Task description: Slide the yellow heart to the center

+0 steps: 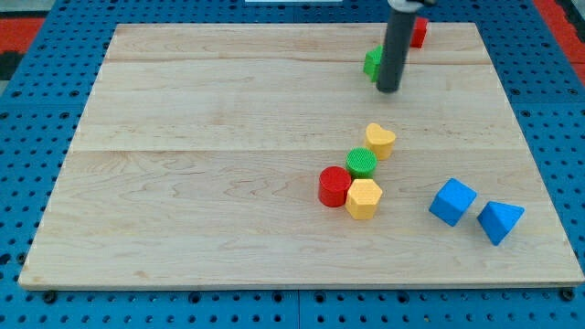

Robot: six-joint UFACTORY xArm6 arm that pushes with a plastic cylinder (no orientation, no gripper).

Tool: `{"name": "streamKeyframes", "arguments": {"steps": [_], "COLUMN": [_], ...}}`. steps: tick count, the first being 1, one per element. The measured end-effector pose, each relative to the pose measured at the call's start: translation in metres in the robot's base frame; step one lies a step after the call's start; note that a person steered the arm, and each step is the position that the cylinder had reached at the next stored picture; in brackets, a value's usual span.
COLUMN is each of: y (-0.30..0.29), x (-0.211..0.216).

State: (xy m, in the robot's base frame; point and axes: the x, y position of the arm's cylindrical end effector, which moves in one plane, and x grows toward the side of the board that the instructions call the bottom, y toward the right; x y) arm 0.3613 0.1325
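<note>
The yellow heart (380,140) lies on the wooden board (201,174), right of the board's middle. It touches a green cylinder (362,163) at its lower left. My tip (388,90) is above the heart in the view, a short gap away, not touching it. The rod partly hides a green block (372,61) at the view's top.
A red cylinder (335,186) and a yellow hexagon (364,198) sit below the green cylinder. A blue cube (452,201) and a blue triangle-like block (499,220) lie at the lower right. A red block (419,33) is at the top, behind the rod.
</note>
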Motion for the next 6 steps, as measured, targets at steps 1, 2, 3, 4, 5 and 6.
{"name": "streamKeyframes", "arguments": {"steps": [1, 2, 3, 4, 5, 6], "y": [0.02, -0.038, -0.114, -0.13, -0.147, -0.208], "x": [0.068, 0.087, 0.086, 0.082, 0.067, 0.013]}}
